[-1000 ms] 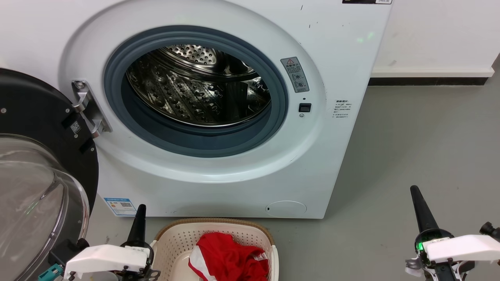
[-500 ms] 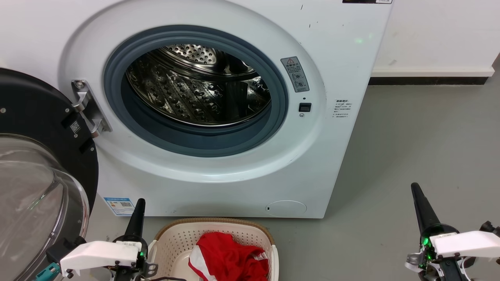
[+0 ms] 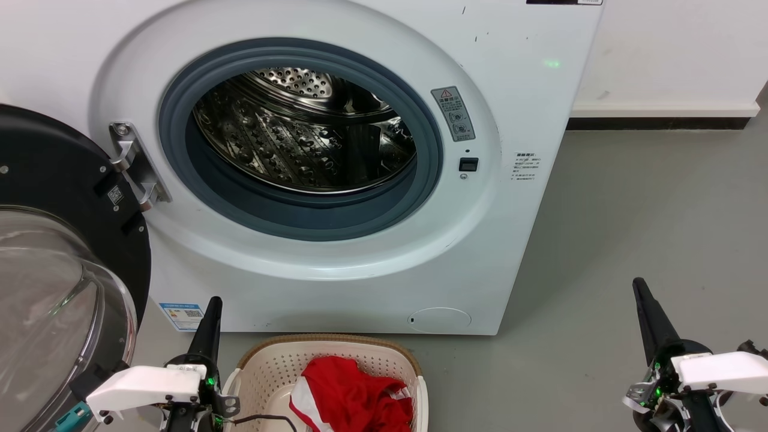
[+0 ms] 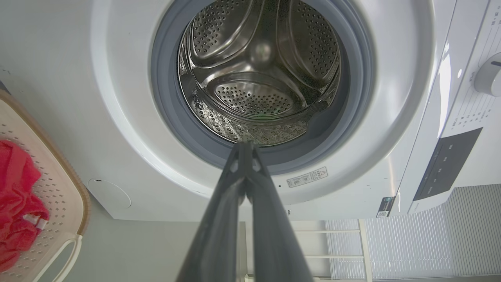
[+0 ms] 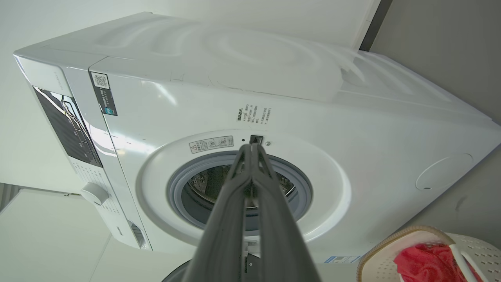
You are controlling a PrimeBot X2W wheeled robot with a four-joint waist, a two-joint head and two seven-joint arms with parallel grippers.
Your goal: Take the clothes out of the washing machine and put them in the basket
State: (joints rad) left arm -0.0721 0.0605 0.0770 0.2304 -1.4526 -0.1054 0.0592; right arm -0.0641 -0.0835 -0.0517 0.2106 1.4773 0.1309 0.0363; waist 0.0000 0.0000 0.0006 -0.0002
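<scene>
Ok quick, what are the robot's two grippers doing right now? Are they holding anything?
Left gripper: closed, holding nothing.
Right gripper: closed, holding nothing.

Bright, even light, seemingly from overhead, glares on the washing machine and glints in its drum. Soft shadow lies on the floor beside it; wrist views bow at edges.

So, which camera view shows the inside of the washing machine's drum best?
The left wrist view: it looks nearly straight into the drum, showing its back wall and ribs. The head view sees it obliquely from above. In the right wrist view, the right gripper's fingers cover much of the opening.
</scene>
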